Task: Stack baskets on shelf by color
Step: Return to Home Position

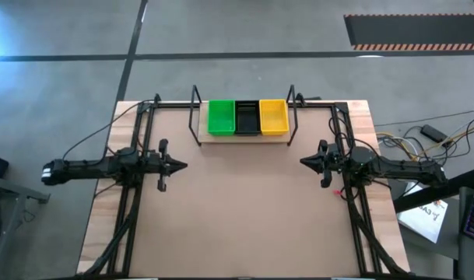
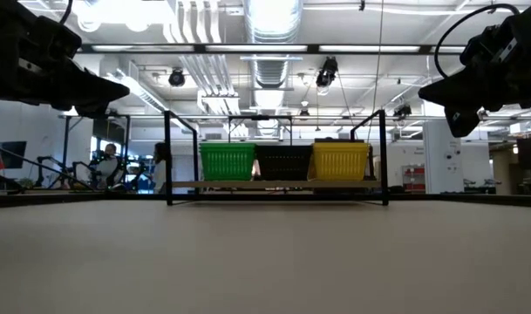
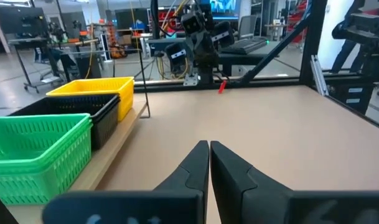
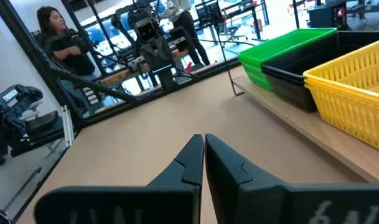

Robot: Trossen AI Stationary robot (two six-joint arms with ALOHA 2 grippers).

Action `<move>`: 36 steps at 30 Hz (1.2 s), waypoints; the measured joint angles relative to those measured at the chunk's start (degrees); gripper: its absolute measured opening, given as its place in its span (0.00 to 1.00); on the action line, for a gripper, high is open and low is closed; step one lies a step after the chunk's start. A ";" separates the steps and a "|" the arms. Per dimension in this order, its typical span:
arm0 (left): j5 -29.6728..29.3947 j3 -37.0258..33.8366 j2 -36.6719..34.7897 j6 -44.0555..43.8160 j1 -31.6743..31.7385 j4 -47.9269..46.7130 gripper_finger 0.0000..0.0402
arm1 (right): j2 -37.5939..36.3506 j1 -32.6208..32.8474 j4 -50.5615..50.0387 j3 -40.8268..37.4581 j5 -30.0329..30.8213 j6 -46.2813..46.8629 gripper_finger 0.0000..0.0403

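High view: shelf (image 1: 244,140) sits at upper centre of the worktop (image 1: 244,222), against its far edge, with a black wire frame (image 1: 196,109) upright at each end. Three baskets or piles of baskets stand on the board side by side, walls touching: green baskets (image 1: 221,117) at the left, black baskets (image 1: 247,117) in the middle, yellow baskets (image 1: 273,116) at the right. The number of baskets in each pile cannot be read. Low view agrees: green, black, yellow from left to right, level on the board, rims at about the same height. Left hand (image 1: 182,164) hangs over the left-centre of the worktop, pointing toward frame centre, well apart from the shelf; its wrist view shows the two fingers together, nothing between them. Right hand (image 1: 303,161) mirrors it at right-centre, pointing toward frame centre, fingers likewise together and holding nothing. Both hands are above the worktop surface, at the upper corners of the low view. A person (image 4: 58,37) is in the room beyond, upper left of the right wrist view.
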 joint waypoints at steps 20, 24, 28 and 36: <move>0.00 0.00 3.84 -0.04 0.00 0.41 0.00 | -0.17 0.06 1.50 0.00 -3.83 -10.45 0.02; 0.00 0.00 4.38 -0.04 0.00 0.42 0.00 | -0.17 0.07 2.98 0.00 -11.08 -17.06 0.02; 0.02 0.00 4.80 -0.04 0.00 0.44 0.00 | -0.15 0.07 3.01 0.00 -11.63 -15.90 0.02; 0.02 0.00 5.06 -0.05 0.00 0.44 0.00 | -0.13 0.07 3.02 0.00 -11.63 -14.99 0.02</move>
